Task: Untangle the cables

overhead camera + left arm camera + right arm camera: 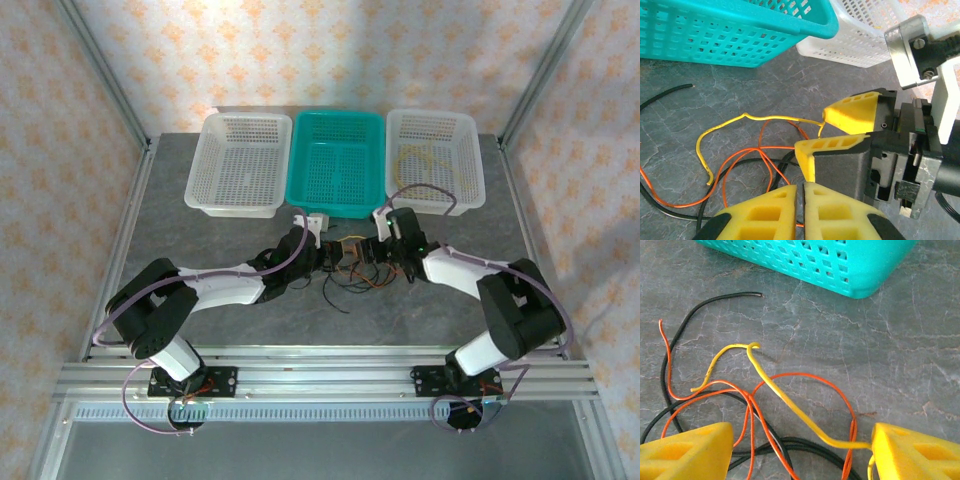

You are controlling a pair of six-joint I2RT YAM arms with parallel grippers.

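While the yellow cable (pixel 790 405), orange cable (pixel 805 376) and black cable (pixel 705 305) lie crossed on the bench (pixel 890 340) near the teal basket (pixel 805 255), untangling looks barely begun. Left gripper (pixel 803 189) jaws are clenched, contents unseen; right gripper (pixel 803 440) jaws stand released, with the yellow cable touching one side.

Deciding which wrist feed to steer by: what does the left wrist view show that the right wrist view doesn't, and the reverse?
Left wrist: the right gripper from outside, the left fingers pressed together, a white basket. Right wrist: the wide gap between the right fingers, the orange cable's free end. Both: the teal basket, the black cable's free end, the yellow cable reaching one right finger.
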